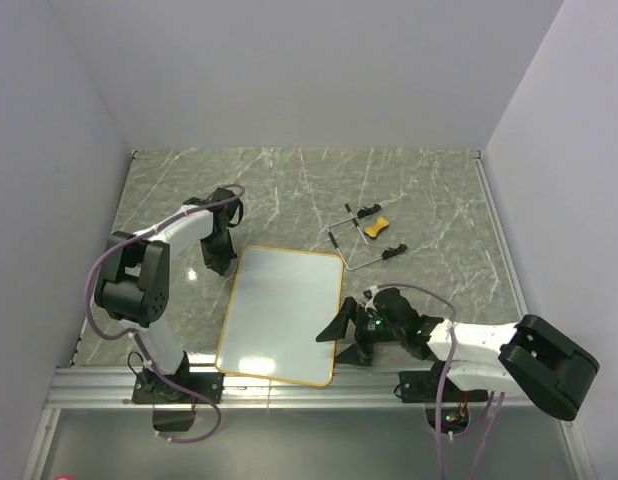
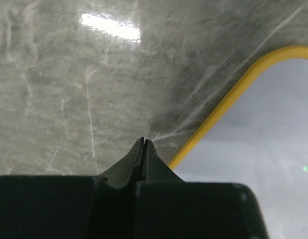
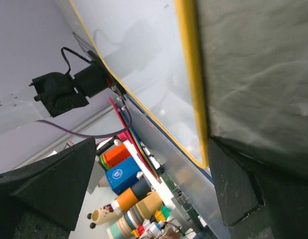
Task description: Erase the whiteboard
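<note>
The whiteboard [image 1: 281, 315] lies flat on the grey marble table, yellow rim all round, its face white with no marks that I can see. My left gripper [image 1: 219, 262] is shut and empty, just off the board's far left corner; in the left wrist view its tips [image 2: 144, 140] point down at bare table beside the whiteboard's rim [image 2: 219, 117]. My right gripper [image 1: 341, 340] stands wide open at the board's right edge near its front corner. In the right wrist view the whiteboard [image 3: 144, 59] lies ahead of the right gripper [image 3: 149, 189], nothing between the fingers.
A small yellow eraser [image 1: 377, 228] rests on a thin silver wire stand [image 1: 354, 245] at the back right of the board. A metal rail [image 1: 319, 392] runs along the table's front edge. Walls close in the left, back and right sides.
</note>
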Tool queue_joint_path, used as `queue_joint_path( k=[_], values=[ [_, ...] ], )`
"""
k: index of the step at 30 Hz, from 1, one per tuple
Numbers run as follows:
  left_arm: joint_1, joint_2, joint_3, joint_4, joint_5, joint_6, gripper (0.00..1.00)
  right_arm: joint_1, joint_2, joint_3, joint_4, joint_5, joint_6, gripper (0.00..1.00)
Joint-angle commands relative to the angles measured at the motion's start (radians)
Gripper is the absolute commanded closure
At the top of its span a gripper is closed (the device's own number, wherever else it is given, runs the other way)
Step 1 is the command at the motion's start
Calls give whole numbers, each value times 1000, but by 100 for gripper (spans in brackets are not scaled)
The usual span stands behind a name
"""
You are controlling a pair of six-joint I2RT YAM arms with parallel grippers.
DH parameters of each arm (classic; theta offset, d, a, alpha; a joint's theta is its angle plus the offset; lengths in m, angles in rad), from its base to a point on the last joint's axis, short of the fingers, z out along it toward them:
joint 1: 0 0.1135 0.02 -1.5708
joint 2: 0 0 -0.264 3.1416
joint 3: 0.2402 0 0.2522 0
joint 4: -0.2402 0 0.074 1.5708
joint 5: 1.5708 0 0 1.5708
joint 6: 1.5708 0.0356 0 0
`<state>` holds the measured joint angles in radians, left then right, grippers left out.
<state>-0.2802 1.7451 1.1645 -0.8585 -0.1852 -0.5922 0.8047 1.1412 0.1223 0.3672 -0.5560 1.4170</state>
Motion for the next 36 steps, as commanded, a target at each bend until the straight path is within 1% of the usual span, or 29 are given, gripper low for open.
queue_joint_path(
  k=[1, 2, 3, 5, 6, 8, 9, 11, 13, 15, 17, 20, 21, 22, 24, 27, 29, 32, 35, 36],
  values=[
    [4, 13, -31, 73, 38, 58, 100, 108, 11, 46, -26, 229, 88, 0],
    [6, 10, -43, 82, 41, 63, 100, 132, 14, 81, -57, 264, 97, 0],
    [12, 5, -57, 90, 50, 72, 100, 190, 12, 98, -121, 298, 108, 0],
    [25, -4, -104, 127, 73, 94, 100, 243, 17, 146, -171, 387, 151, 0],
    [29, -6, -133, 134, 90, 98, 100, 279, 23, 160, -224, 409, 180, 0],
    [35, -12, -157, 156, 108, 117, 100, 321, 19, 198, -289, 482, 203, 0],
    [41, -15, -175, 162, 115, 117, 100, 335, 0, 206, -356, 510, 236, 0],
    [44, -24, -189, 173, 157, 117, 100, 381, -26, 195, -404, 554, 281, 0],
    [44, -22, -195, 182, 177, 115, 100, 428, -66, 165, -453, 597, 367, 0],
    [44, -15, -196, 185, 197, 117, 100, 462, -83, 143, -447, 640, 420, 0],
    [44, -12, -200, 184, 226, 115, 100, 507, -66, 145, -438, 663, 474, 0],
    [41, -27, -218, 185, 257, 111, 100, 536, 24, 189, -387, 689, 488, 0],
    [35, -32, -235, 187, 272, 108, 100, 539, 90, 206, -369, 688, 475, 0],
    [26, -30, -230, 178, 274, 103, 100, 539, 122, 244, -341, 683, 465, 0],
    [-16, -25, -224, 164, 286, 95, 100, 545, 210, 284, -312, 679, 442, 0],
    [-80, -33, -249, 164, 308, 71, 100, 553, 273, 323, -275, 674, 445, 0],
    [-118, -33, -261, 177, 326, 54, 100, 560, 276, 304, -260, 688, 464, 0],
    [-145, -24, -288, 190, 354, 40, 100, 591, 243, 243, -240, 734, 536, 0],
    [-154, -15, -310, 207, 398, 38, 100, 639, 195, 212, -280, 780, 608, 0],
    [-155, -16, -321, 216, 406, 38, 100, 648, 183, 212, -319, 807, 629, 1]
  ],
)
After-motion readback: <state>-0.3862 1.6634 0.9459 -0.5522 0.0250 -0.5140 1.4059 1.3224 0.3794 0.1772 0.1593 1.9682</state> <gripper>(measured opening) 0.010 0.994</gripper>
